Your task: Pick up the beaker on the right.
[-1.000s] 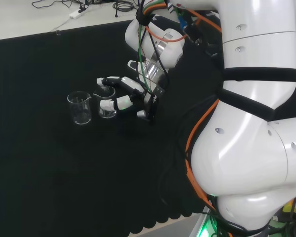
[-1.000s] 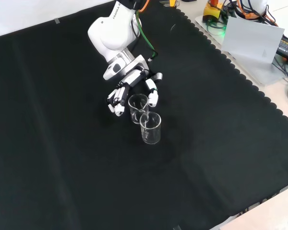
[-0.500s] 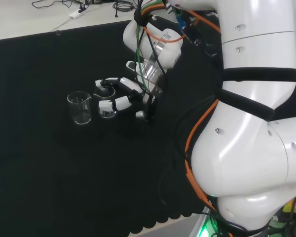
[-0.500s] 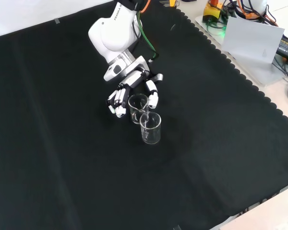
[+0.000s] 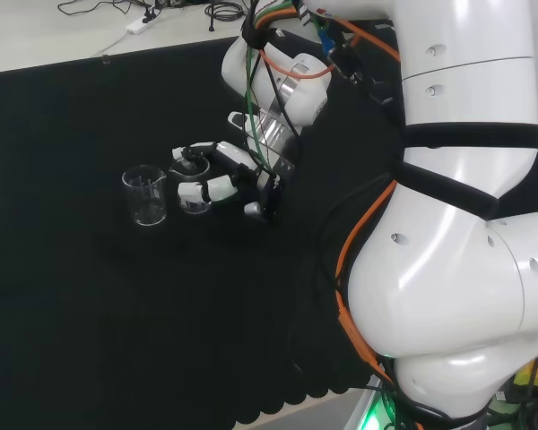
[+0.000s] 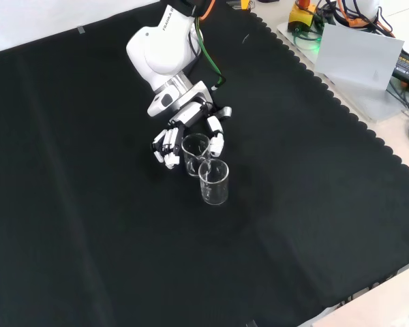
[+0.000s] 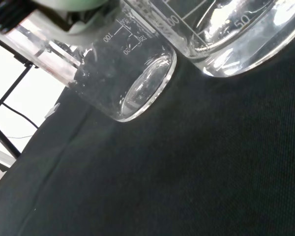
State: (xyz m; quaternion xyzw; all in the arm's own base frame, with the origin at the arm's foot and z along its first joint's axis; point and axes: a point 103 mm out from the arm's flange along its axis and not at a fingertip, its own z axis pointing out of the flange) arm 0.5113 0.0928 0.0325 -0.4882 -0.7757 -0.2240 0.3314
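Now, in the head view, the black and white robot hand (image 5: 217,176) is curling round the small clear glass beaker (image 5: 193,186) that is standing on the black cloth (image 5: 90,296), with fingers behind it and the thumb in front; a second clear glass beaker (image 5: 145,195) is standing just to its left, apart from the fingers. Compared with a second ago, the hand is sitting a little farther left and its fingers are lying closer round the glass, while both beakers are keeping their places.

Seen from the front, the held beaker (image 6: 195,154) is standing between the fingers (image 6: 165,146) on its left and the thumb on its right, with the other beaker (image 6: 214,181) nearer the camera and just touching or nearly touching it.

At the wrist, two clear beaker bases are resting on the cloth close together. Judging by this, the grasp is closing and the lift is not yet begun.
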